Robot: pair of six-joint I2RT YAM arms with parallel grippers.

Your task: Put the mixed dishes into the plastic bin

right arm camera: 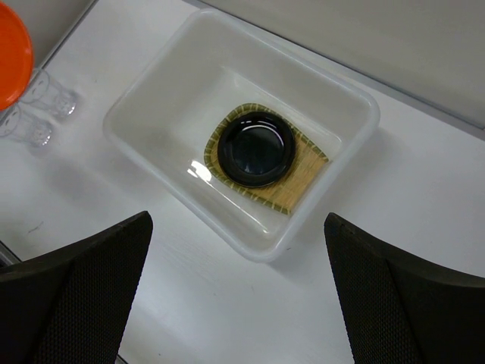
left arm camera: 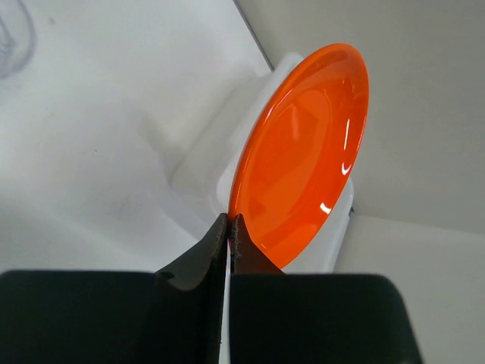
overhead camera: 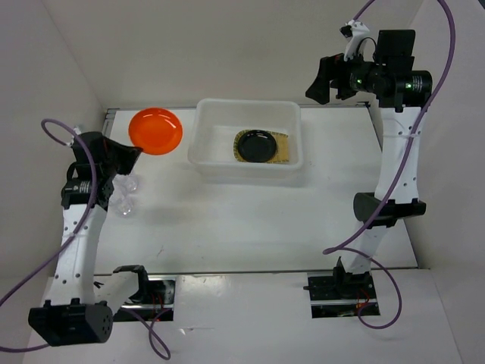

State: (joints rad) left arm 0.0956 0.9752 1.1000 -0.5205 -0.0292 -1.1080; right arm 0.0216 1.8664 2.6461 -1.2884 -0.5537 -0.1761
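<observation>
My left gripper (overhead camera: 135, 154) is shut on the rim of the orange plate (overhead camera: 155, 130) and holds it in the air left of the plastic bin (overhead camera: 208, 163). In the left wrist view the plate (left arm camera: 303, 152) stands on edge above my pinched fingertips (left arm camera: 220, 231), with the bin (left arm camera: 204, 163) behind it. The black plate (overhead camera: 256, 144) sits on the bamboo tray (overhead camera: 283, 152) inside the bin; both show in the right wrist view, plate (right arm camera: 256, 148) on tray (right arm camera: 299, 182). Clear cups (overhead camera: 125, 193) stand on the table under my left arm. My right gripper (overhead camera: 324, 80) is open, high above the bin's right side.
White walls enclose the table on the left, back and right. The cups also show in the right wrist view (right arm camera: 38, 114) at the far left. The bin (right arm camera: 265, 246) lies at the back middle of the table.
</observation>
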